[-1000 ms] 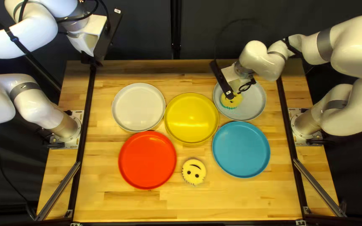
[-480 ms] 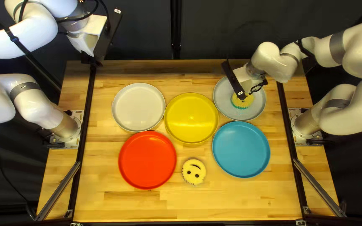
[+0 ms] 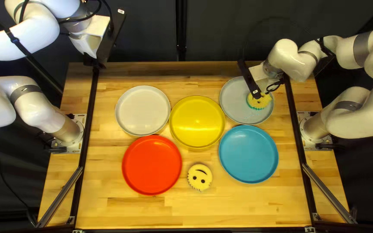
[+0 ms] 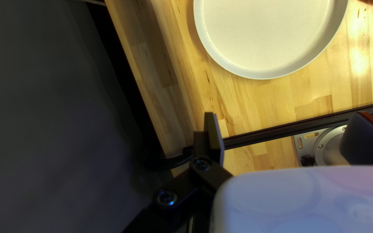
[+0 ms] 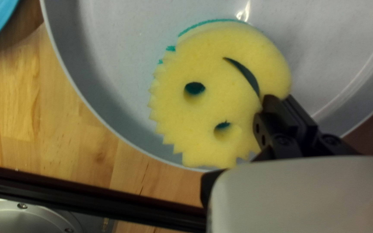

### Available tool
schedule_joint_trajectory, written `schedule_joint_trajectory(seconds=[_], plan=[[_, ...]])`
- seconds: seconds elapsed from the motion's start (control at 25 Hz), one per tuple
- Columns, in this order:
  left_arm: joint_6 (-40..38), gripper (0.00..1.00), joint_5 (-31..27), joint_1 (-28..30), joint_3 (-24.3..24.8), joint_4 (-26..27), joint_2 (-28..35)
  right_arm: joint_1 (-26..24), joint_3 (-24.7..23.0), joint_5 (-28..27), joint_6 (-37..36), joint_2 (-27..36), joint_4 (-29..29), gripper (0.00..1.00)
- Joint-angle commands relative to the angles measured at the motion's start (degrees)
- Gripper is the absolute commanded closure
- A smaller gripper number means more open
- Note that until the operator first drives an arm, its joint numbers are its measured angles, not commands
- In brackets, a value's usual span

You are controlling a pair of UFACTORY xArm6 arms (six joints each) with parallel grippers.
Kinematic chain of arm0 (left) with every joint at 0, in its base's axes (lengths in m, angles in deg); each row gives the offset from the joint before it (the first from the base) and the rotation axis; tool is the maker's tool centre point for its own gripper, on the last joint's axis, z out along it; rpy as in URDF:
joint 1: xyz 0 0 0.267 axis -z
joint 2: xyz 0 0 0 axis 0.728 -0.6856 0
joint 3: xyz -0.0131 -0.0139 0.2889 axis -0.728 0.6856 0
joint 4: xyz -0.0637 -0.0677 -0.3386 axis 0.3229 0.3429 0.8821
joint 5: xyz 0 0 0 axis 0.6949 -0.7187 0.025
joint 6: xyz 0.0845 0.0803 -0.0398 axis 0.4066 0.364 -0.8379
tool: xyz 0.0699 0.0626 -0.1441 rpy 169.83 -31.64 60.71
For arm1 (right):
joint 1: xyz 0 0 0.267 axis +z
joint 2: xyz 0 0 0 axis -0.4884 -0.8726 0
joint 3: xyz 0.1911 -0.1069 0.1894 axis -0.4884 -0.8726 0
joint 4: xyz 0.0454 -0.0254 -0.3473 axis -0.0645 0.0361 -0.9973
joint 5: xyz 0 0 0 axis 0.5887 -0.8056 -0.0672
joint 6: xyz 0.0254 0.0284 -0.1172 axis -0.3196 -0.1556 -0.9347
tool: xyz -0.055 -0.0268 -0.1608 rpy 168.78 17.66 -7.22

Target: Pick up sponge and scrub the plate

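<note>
1. Evidently, the right gripper [image 3: 260, 96] has its two fingers nearly together, pinching the edge of the yellow sponge [image 3: 262, 102].
2. The sponge lies on the grey plate [image 3: 237, 97], off toward the side of that plate nearer the right arm's base; its smiley face is up and green shows along part of its edge.
3. In the right wrist view, one finger of the right gripper [image 5: 285, 98] is on the sponge's face and the other just past its edge.
4. The left gripper [image 3: 95, 64] is wide open with nothing held, up by the table's [image 3: 186, 209] far left corner; the white plate [image 3: 142, 110] is ahead of it.
5. The yellow plate [image 3: 197, 121] sits between the white and grey ones.
6. Nearer the table's near edge are the red plate [image 3: 152, 165], a second smiley sponge [image 3: 200, 177] and the blue plate [image 3: 248, 154].
</note>
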Motion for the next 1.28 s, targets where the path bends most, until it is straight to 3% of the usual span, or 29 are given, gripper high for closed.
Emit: schedule_joint_trajectory(seconds=[0.04, 0.36, 0.56, 0.8, 1.08, 1.28], plan=[[0.0, 0.00, 0.0, 0.0, 0.0, 0.0, 0.0, 2.5, 3.1, 0.6, 0.8, -2.3, 0.7, 1.00], [0.0, 0.00, 0.0, 0.0, 0.0, 0.0, 0.0, 3.4, 1.1, 1.9, 0.3, -0.4, 1.0, 1.00], [0.0, 0.00, 0.0, 0.0, 0.0, 0.0, 0.0, -0.1, -3.3, 1.7, -2.9, 3.0, 1.5, 1.00], [0.0, 0.00, 0.0, 0.0, 0.0, 0.0, 0.0, -4.6, -5.6, -3.2, -4.1, 8.0, -0.5, 1.00], [0.0, 0.00, 0.0, 0.0, 0.0, 0.0, 0.0, -5.5, -3.4, -4.5, -4.3, 6.4, 0.0, 1.00], [0.0, 0.00, 0.0, 0.0, 0.0, 0.0, 0.0, -5.6, 1.2, -7.7, -9.3, 4.0, 7.1, 1.00]])
